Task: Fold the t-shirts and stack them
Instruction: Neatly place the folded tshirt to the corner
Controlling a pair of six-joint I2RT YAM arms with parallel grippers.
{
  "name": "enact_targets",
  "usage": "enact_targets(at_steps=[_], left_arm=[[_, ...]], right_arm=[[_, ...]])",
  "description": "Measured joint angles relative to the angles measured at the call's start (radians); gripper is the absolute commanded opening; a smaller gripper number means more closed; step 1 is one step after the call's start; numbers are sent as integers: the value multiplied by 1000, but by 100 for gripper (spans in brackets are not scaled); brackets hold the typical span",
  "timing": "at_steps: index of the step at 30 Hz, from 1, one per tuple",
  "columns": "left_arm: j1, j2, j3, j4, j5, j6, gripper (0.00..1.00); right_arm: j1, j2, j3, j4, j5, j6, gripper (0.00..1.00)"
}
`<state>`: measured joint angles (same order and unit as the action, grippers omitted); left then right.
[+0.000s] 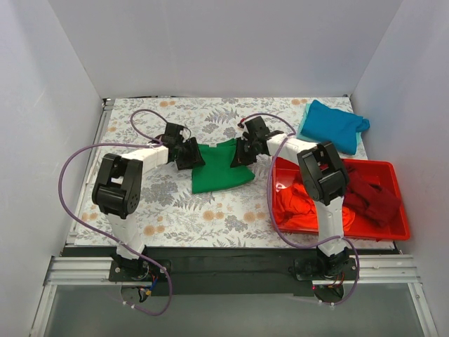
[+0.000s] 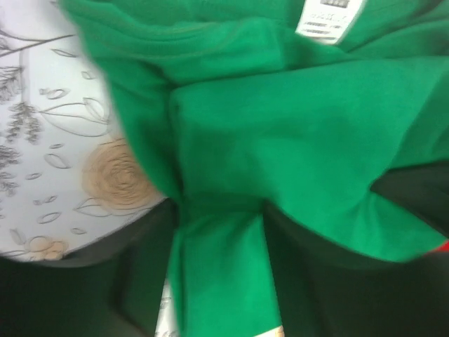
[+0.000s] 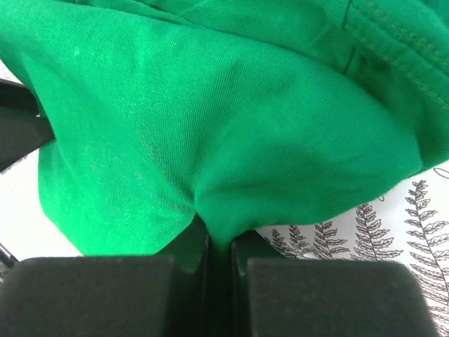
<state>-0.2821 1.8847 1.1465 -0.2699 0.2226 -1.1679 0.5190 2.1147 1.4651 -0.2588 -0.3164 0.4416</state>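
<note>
The bright green t-shirt (image 1: 221, 170) lies partly folded on the flowered table, its far edge lifted between my two grippers. My left gripper (image 1: 191, 154) is opening at its far left edge; in the left wrist view green cloth (image 2: 280, 119) runs down between the dark fingers (image 2: 144, 281). My right gripper (image 1: 243, 150) is shut on its far right edge; in the right wrist view the cloth (image 3: 210, 105) bunches into the closed jaws of the gripper (image 3: 219, 242). The teal blue t-shirt (image 1: 334, 125) lies folded at the back right. The orange-red t-shirt (image 1: 295, 200) and the dark maroon t-shirt (image 1: 372, 193) lie crumpled in the tray.
The red plastic tray (image 1: 372, 235) stands at the right, next to my right arm. White walls close the table at the back and on both sides. Purple cables loop over both arms. The flowered cloth (image 1: 175, 210) covers the table.
</note>
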Motion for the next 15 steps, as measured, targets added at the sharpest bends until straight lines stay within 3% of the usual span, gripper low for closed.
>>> enact_targets(at_steps=[1, 5, 15], left_arm=[[-3, 0, 7, 2, -6, 1, 62], [-14, -6, 13, 2, -7, 1, 72], [45, -29, 12, -44, -45, 12, 75]], right_arm=[[0, 0, 2, -2, 3, -1, 1], [7, 0, 22, -33, 31, -22, 1], [6, 32, 217, -252, 209, -167, 1]])
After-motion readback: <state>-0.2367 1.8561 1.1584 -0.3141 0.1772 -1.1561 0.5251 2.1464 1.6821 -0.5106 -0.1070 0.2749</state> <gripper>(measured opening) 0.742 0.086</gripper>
